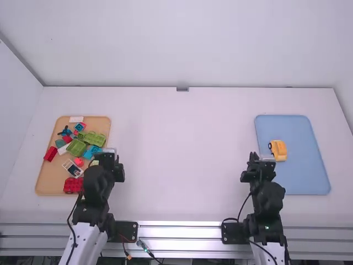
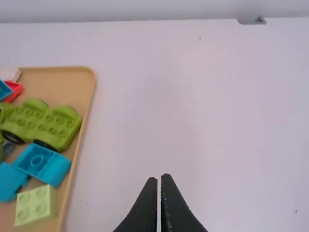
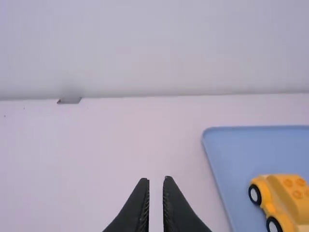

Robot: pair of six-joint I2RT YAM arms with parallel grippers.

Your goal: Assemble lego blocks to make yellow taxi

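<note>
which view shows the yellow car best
The right wrist view: the yellow car is largest there, two wheels and roof studs clear, though the edge cuts it off. The high view shows it smaller, on the blue tray.

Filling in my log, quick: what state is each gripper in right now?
Left gripper: closed, holding nothing.
Right gripper: slightly open, holding nothing.

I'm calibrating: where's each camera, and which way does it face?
High view: above and behind both arms, which show, facing forward and down onto the table.
Left wrist view: from that wrist, forward past the left end effector, tan tray alongside.
Right wrist view: likewise, past the right end effector, toward the blue tray.
The high view shares this tray.
</note>
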